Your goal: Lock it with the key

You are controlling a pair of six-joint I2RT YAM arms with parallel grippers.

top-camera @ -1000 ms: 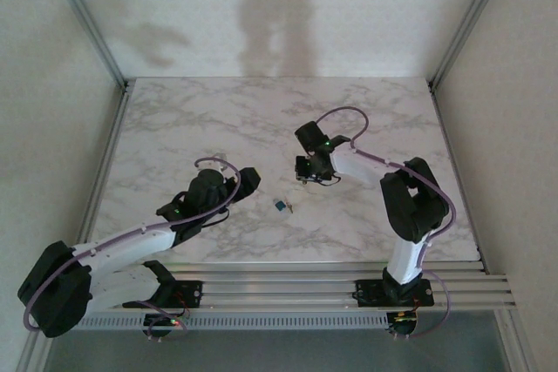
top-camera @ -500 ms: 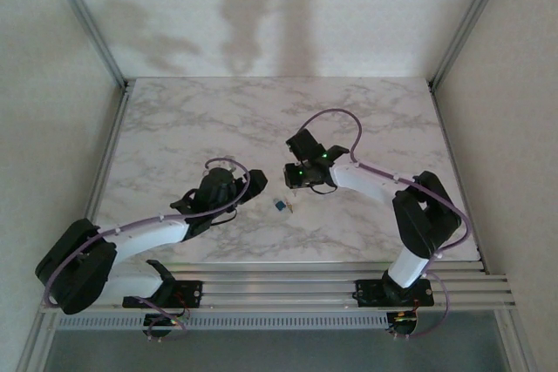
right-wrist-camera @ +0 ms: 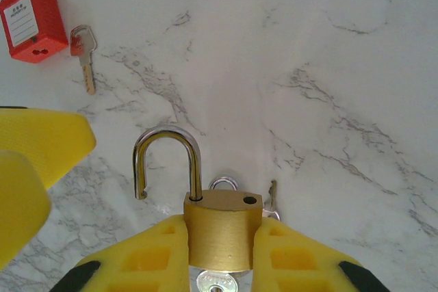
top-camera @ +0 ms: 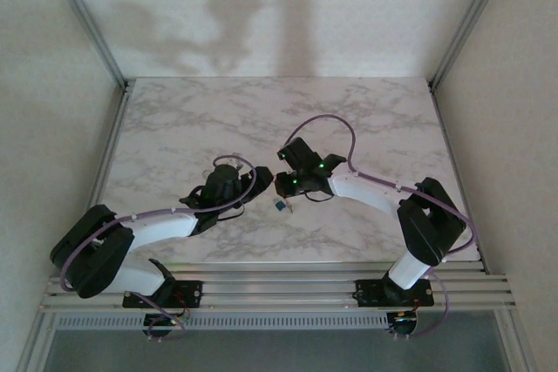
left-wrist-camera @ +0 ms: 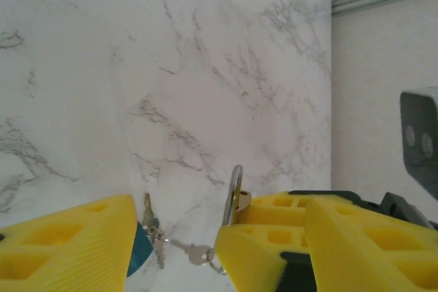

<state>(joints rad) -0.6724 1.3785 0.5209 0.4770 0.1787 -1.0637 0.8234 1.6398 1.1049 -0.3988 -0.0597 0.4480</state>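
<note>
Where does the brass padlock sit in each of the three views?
Top external: hidden under the tip of the right pincer, mid-table; too small to make out.
Left wrist: brass padlock at lower centre, its shackle seen edge-on.
Right wrist: bottom centre, shackle open, gripped by the right pincer.
Shared landmark: the keys lying on the marble next to it.

bright, soft and even throughout. throws broad grey shadows onto the back wall in the top view. pale and slightly washed out across the marble worktop. crisp at the right wrist; slightly soft on the near yellow fingers at the left wrist.
</note>
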